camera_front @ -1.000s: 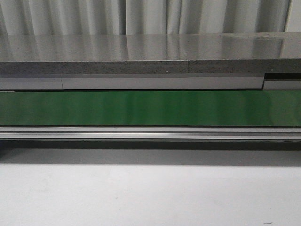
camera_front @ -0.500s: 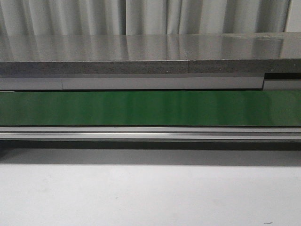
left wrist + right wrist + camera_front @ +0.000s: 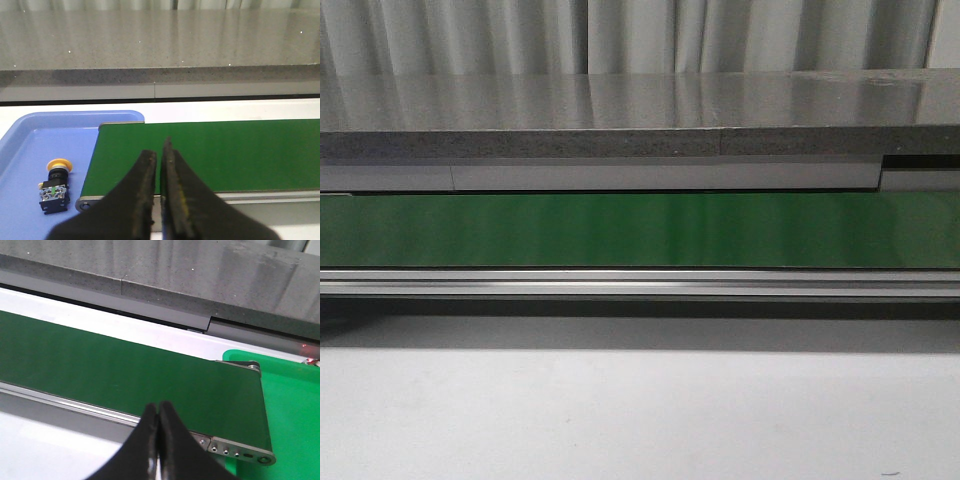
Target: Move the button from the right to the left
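Observation:
The button (image 3: 55, 184) has a yellow-orange round head and a dark block body with a small green mark. It lies on its side in the blue tray (image 3: 30, 145) in the left wrist view, beside the end of the green conveyor belt (image 3: 215, 155). My left gripper (image 3: 160, 155) is shut and empty, hovering over the belt's near edge, apart from the button. My right gripper (image 3: 158, 410) is shut and empty over the near rail of the belt (image 3: 125, 375). Neither gripper nor the button shows in the front view.
A green tray (image 3: 295, 410) sits past the belt's end in the right wrist view. The front view shows the belt (image 3: 640, 230), its metal rail (image 3: 640, 283), a grey counter (image 3: 640, 110) behind and a white tabletop (image 3: 640, 410) in front.

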Available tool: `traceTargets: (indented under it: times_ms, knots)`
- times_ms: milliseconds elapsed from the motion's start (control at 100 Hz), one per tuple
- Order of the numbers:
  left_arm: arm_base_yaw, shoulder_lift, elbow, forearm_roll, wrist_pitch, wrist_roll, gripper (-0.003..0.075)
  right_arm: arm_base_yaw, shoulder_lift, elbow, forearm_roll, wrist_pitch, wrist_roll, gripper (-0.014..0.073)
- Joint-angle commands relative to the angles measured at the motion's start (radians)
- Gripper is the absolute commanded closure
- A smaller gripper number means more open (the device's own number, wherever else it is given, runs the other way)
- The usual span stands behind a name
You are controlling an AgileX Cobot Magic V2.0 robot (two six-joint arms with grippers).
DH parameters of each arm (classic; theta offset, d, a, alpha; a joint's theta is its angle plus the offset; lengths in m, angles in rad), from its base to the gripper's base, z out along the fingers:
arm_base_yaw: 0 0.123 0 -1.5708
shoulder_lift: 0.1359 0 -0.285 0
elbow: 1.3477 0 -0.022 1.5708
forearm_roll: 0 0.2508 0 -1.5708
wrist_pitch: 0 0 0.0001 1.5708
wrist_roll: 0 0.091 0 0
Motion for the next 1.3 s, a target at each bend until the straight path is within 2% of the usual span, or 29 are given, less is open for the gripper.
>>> traceTargets:
  times_ms: [0,220,490,630,1290]
  knots:
    - [-0.007,-0.072,0.042,0.01,-0.132,-0.01,0.0715,-0.001,0.007,-0.023,0.01,-0.075,-0.004,0.0662]
    - [-0.006,-0.246,0.185,0.01,-0.143,-0.01,0.0715,-0.001,0.007,-0.023,0.01,-0.075,-0.004,0.0662]
    - [-0.006,-0.378,0.266,0.01,-0.18,-0.01,0.0715,-0.001,0.007,-0.023,0.01,-0.075,-0.004,0.0662]
    - [-0.002,-0.378,0.305,0.01,-0.261,-0.01,0.0715,-0.001,0.007,-0.023,0.01,-0.074,-0.004,0.0662]
    - [0.012,-0.378,0.305,0.0,-0.261,-0.01,0.0715,-0.001,0.007,-0.023,0.01,-0.074,-0.004,0.0662]
